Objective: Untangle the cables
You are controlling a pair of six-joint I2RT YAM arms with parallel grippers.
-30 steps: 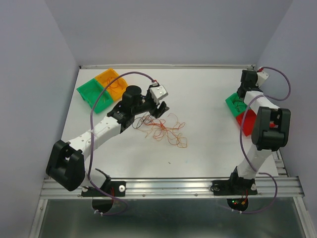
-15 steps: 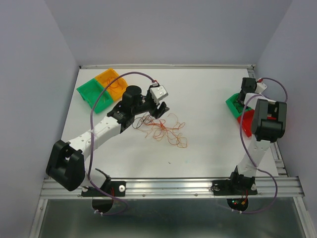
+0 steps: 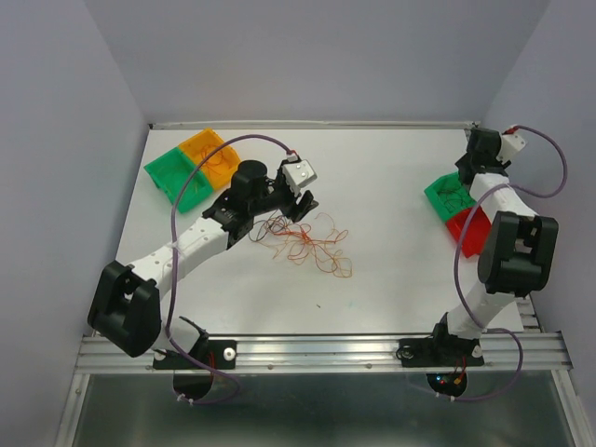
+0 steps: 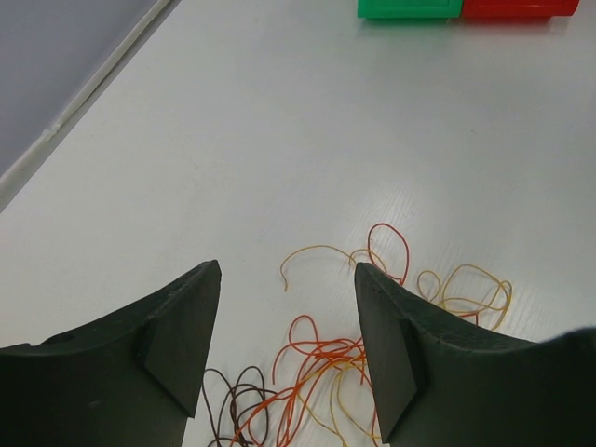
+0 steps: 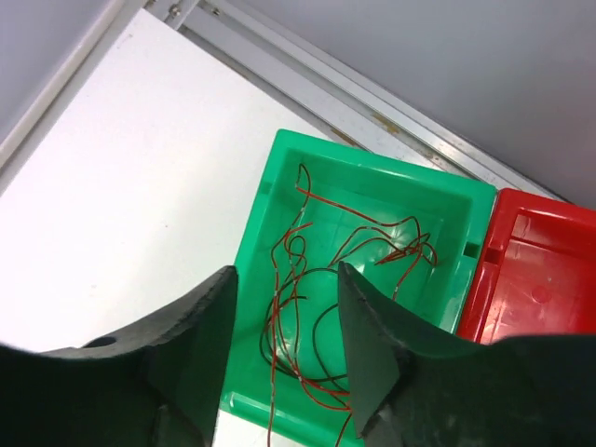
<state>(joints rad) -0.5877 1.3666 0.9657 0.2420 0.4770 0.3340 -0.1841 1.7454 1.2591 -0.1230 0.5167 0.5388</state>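
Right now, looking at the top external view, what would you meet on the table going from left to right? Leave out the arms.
left green bin → orange bin → tangle of cables → right green bin → red bin

No words, labels, brand names, numbers or signs can be read in any of the three views.
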